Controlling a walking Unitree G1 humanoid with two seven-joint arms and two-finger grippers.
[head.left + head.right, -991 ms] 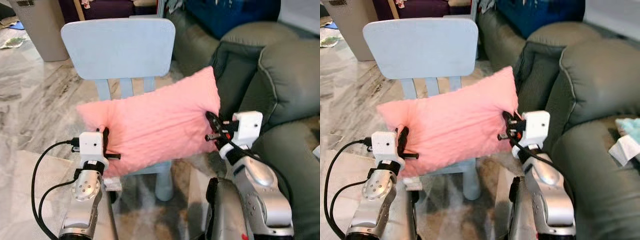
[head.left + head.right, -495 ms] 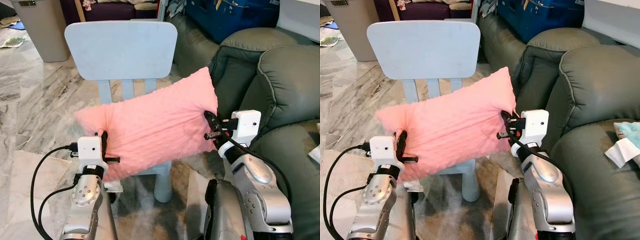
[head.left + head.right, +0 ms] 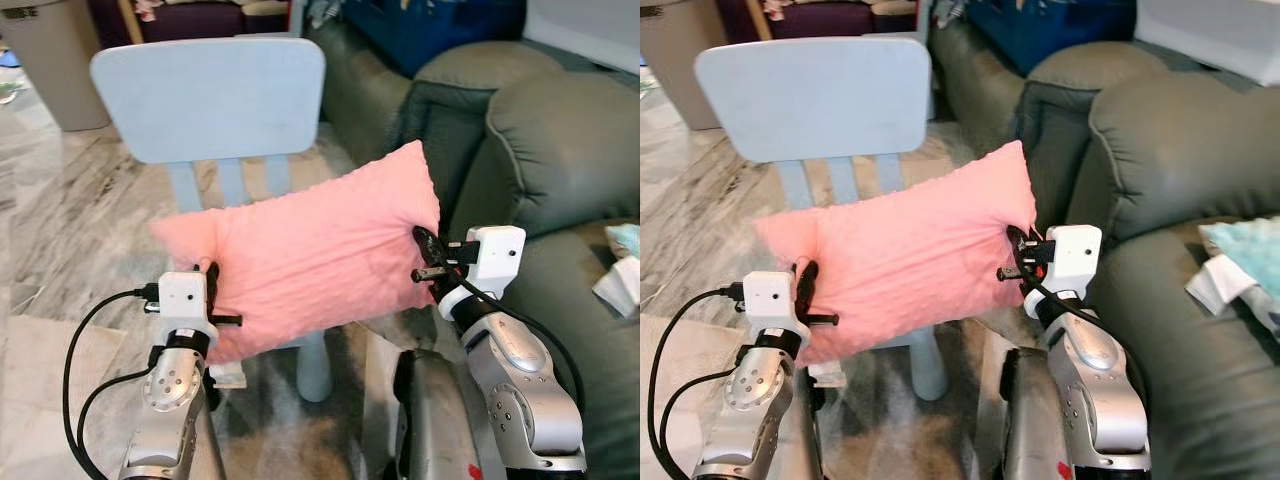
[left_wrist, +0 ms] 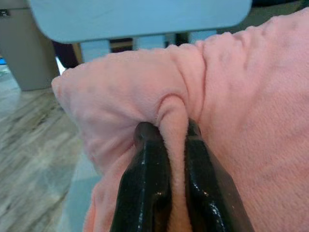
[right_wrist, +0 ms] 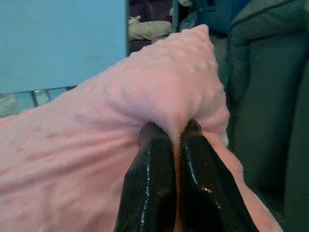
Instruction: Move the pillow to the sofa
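Your view has turned a little toward the sofa (image 3: 570,130), and both the left gripper (image 4: 166,133) and right gripper (image 5: 171,130) still pinch the pillow (image 3: 310,250), so carrying continues.

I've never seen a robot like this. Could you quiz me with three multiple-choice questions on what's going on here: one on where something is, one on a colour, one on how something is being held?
1. Where is the sofa?
A. on the robot's right
B. on the robot's left
C. behind the chair

2. What colour is the chair?
A. red
B. light blue
C. black

3. How is the pillow held?
A. lying on the floor
B. by one pincer
C. pinched by both pincers

Answers:
1. A, the grey-green sofa is on the right.
2. B, the chair is pale blue.
3. C, the left pincer and right pincer each squeeze a fold at an end of the pink pillow.
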